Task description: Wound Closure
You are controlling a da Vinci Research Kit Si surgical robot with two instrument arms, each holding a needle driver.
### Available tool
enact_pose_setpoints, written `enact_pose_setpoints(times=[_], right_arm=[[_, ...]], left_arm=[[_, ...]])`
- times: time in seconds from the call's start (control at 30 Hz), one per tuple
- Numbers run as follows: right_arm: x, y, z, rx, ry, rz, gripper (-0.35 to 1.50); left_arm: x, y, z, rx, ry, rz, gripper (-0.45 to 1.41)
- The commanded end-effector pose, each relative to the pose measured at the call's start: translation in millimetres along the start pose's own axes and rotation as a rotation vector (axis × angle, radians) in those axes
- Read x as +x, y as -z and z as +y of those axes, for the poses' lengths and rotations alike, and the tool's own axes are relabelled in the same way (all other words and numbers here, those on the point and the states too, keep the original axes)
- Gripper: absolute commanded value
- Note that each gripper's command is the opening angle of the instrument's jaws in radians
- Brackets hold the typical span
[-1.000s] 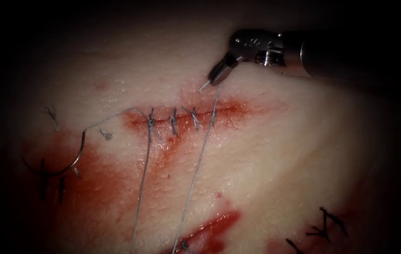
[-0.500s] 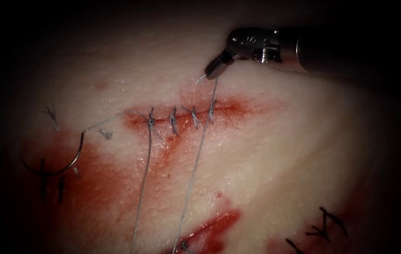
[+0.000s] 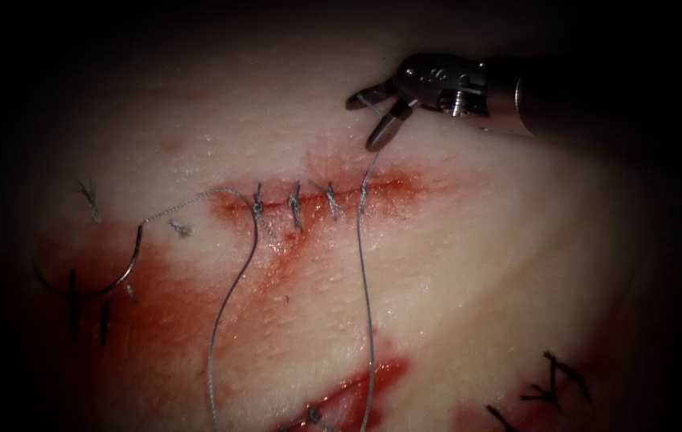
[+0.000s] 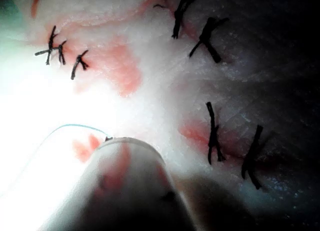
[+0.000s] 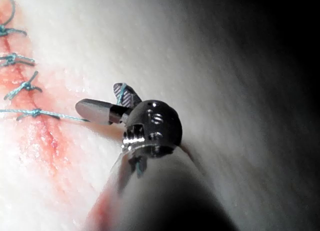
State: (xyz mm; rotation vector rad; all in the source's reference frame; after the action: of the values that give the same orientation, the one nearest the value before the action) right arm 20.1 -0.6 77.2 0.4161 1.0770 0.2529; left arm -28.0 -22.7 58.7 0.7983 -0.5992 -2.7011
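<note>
Two slack strands of thread (image 3: 364, 304) trail from the frame's bottom edge up to the stitched cut (image 3: 317, 196) at centre. At far left, the curved needle (image 3: 105, 276) lies free on the tissue (image 3: 468, 272). Above the cut's right end, the right tool (image 3: 376, 117) hangs with jaws parted, gripping nothing.

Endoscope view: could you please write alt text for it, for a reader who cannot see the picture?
The right arm's tool, jaws open and holding nothing, hangs just above the stitched cut in the tissue. Thread runs down from the rightmost stitch. The curved needle lies free on red fluid left of the cut.
</note>
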Motion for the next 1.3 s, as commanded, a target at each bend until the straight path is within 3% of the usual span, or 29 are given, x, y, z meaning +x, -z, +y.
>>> enact_pose_setpoints(times=[0.03, 0.2, 0.43, 0.53, 0.7, 0.87, 0.93, 0.97, 1.03, 1.07, 1.13, 1.2, 1.3], right_arm=[[0.9, 0.4, 0.9, -0.034, -0.02, 0.035, 1.42], [2.0, 4.0, 0.6, -0.138, -0.047, 0.16, 1.45], [2.9, 9.1, -1.0, -0.308, -0.017, 0.16, 1.47], [3.2, 10.4, -2.5, -0.328, -0.017, 0.208, 1.47], [3.9, 10.3, -6.1, -0.296, -0.007, 0.266, 1.4], [5.1, 7.6, -9.2, -0.249, 0.008, 0.32, 1.24], [5.4, 5.4, -10.3, -0.234, 0.033, 0.338, 1.07], [5.0, 4.1, -10.8, -0.206, 0.052, 0.352, 0.76], [4.5, 3.1, -11.2, -0.175, 0.07, 0.356, 0.38], [3.8, 2.2, -11.5, -0.151, 0.087, 0.349, -0.01], [3.3, 1.6, -11.8, -0.123, 0.103, 0.359, -0.33], [3.0, 1.1, -12.2, -0.097, 0.124, 0.376, -0.35], [3.0, 0.7, -12.6, -0.066, 0.124, 0.4, -0.35]], left_arm=[[0.1, -0.8, -1.0, 0.011, -0.004, 0.009, -0.45], [-0.9, -0.8, -5.8, 0.084, 0.007, 0.0, -0.45], [-2.5, -1.0, -10.1, 0.121, 0.006, -0.025, -0.45], [-2.9, -1.4, -11.7, 0.14, 0.02, -0.025, -0.45], [-3.0, -2.4, -14.4, 0.161, 0.033, -0.027, -0.45], [-3.3, -3.3, -17.3, 0.176, 0.039, -0.016, -0.45], [-3.9, -3.7, -18.9, 0.193, 0.052, -0.001, -0.45], [-4.4, -3.9, -19.9, 0.195, 0.059, 0.012, -0.45], [-5.1, -4.2, -21.3, 0.204, 0.08, 0.044, -0.45], [-6.0, -4.6, -22.7, 0.203, 0.143, 0.071, -0.45], [-6.8, -5.1, -23.9, 0.218, 0.16, 0.085, -0.45], [-7.8, -5.9, -25.1, 0.263, 0.176, 0.085, -0.45], [-8.9, -7.4, -26.1, 0.371, 0.219, -0.03, -0.45]])
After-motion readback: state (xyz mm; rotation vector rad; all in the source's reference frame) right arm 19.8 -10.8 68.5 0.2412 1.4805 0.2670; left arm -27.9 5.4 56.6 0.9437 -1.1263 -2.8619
